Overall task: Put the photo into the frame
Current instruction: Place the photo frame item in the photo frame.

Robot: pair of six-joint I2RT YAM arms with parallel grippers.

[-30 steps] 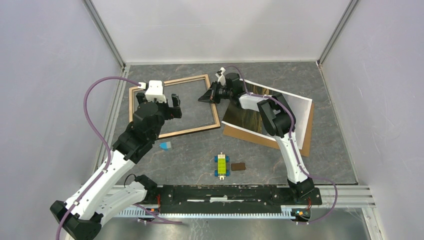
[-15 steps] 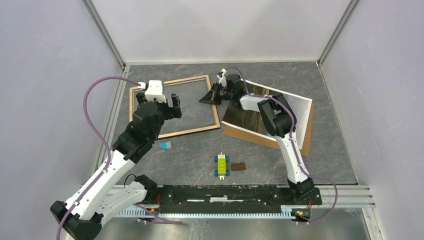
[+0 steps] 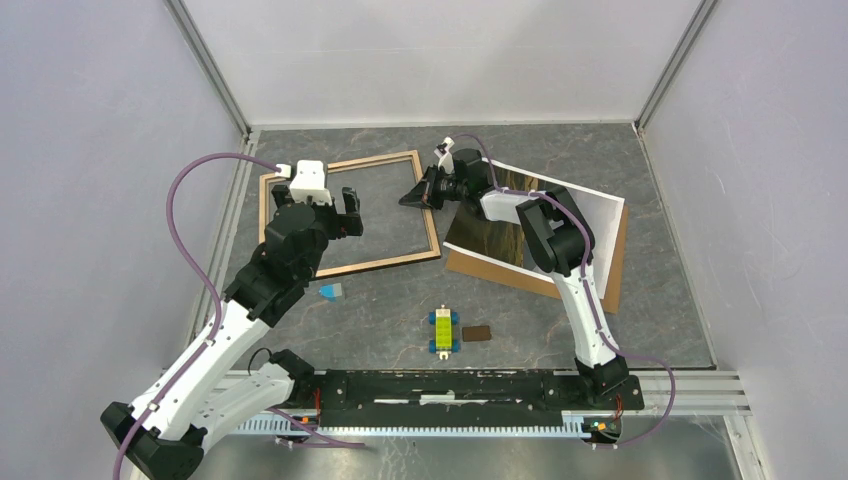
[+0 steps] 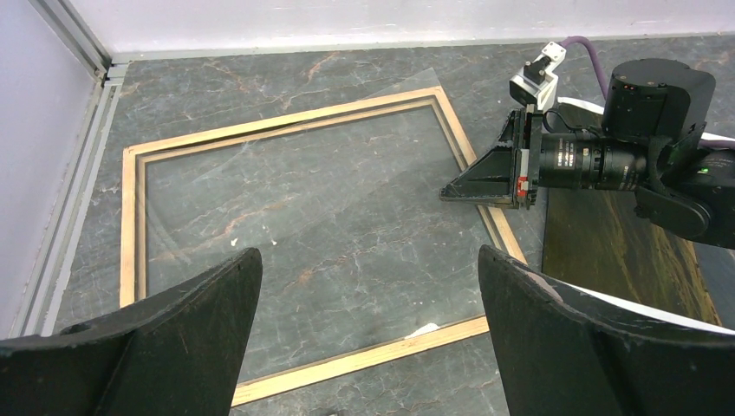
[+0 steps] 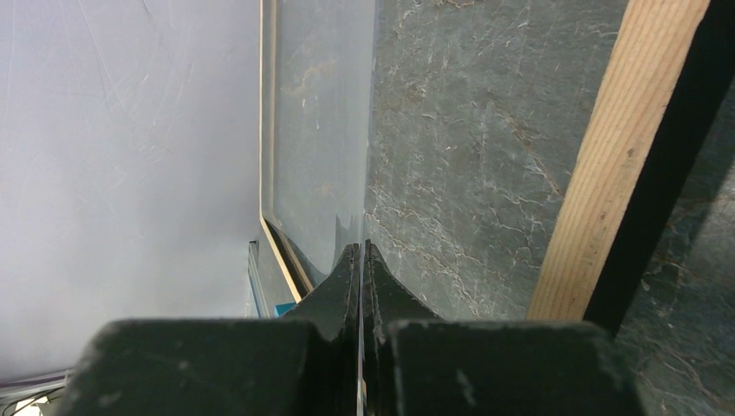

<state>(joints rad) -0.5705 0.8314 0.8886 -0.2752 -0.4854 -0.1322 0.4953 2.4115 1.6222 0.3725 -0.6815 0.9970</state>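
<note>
Right gripper [image 4: 451, 192] is pinched shut on the edge of a thin see-through sheet [image 4: 303, 173], right at the right rail of the light tan wooden picture frame [image 4: 130, 225]. The sheet's barely visible, just faint edges. Left gripper [image 4: 368, 256] hangs wide open over the frame, holding nothing. The glossy mountain landscape photo [image 3: 490, 238] lies just right of the frame on a brown backing board [image 3: 615, 270], partly hidden by the right arm. On the near side of the frame: a small blue scrap [image 3: 330, 292], a yellow-green block [image 3: 443, 330] and a brown chip [image 3: 477, 333].

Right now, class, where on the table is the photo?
In the top view the photo lies right of centre, on the brown backing board, just right of the frame and partly under the right arm.
</note>
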